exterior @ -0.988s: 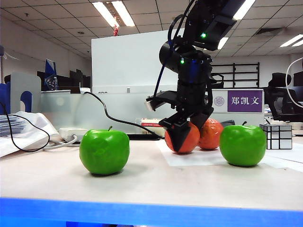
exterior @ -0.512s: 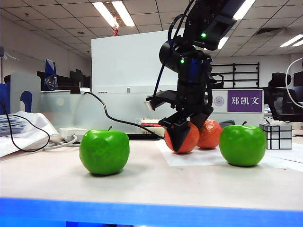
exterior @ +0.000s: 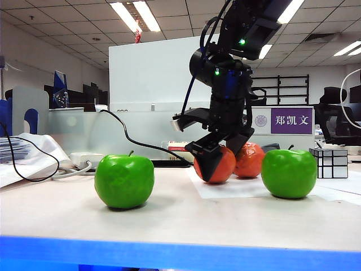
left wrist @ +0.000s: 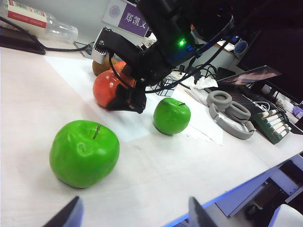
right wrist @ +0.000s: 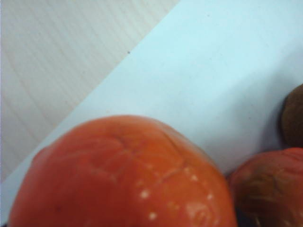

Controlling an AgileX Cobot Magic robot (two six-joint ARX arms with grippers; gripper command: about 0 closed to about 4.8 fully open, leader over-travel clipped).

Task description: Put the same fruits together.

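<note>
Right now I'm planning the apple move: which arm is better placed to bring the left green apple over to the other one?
Left. Its hand hangs open nearest that left apple; the right hand straddles an orange fruit.

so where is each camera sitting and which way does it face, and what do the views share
exterior view: low at the table's front edge, looking level across it; shows the right gripper straddling the near orange fruit.
left wrist view: raised off the near corner, looking across the near apple toward the right arm; the left gripper's fingertips stand apart at the frame edge.
right wrist view: right above the orange fruit, facing down; none of the robot shows.
shared: all three see that orange fruit and the second one beside it.
</note>
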